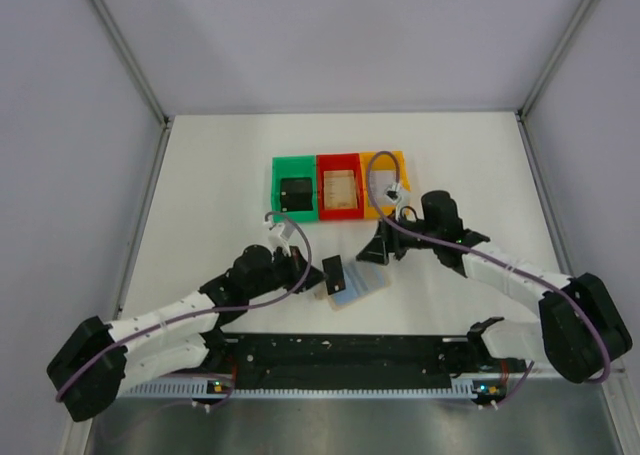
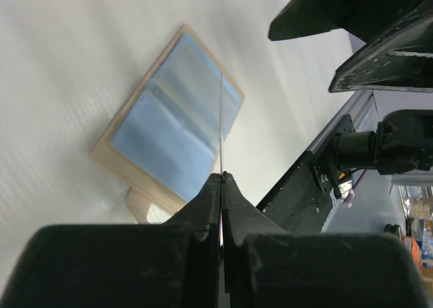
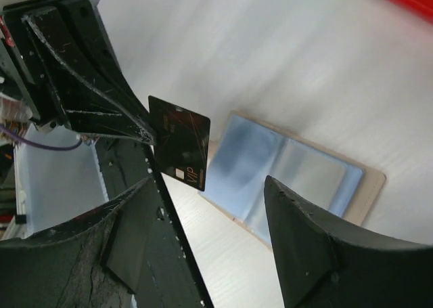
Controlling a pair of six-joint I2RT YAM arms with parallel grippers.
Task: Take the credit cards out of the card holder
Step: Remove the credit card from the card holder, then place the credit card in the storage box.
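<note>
Our left gripper (image 2: 221, 181) pinches a black card (image 3: 179, 142) on edge, just beside the card holder (image 1: 358, 287) at its nine o'clock. The holder lies open on the table (image 1: 220, 195), blue panels up, at six o'clock from the red bin (image 1: 338, 161). Our right gripper (image 3: 208, 186) hangs above it, jaws apart and empty. We judge the card should pass to the right fingers, which close on it as the left lets go. The card reads "VIP"; its other print is illegible.

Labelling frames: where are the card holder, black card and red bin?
card holder (image 2: 162, 139): left wrist view, blue inner panel.
black card (image 3: 177, 140): right wrist view, its face.
red bin (image 1: 339, 160): top view, far rim.
</note>
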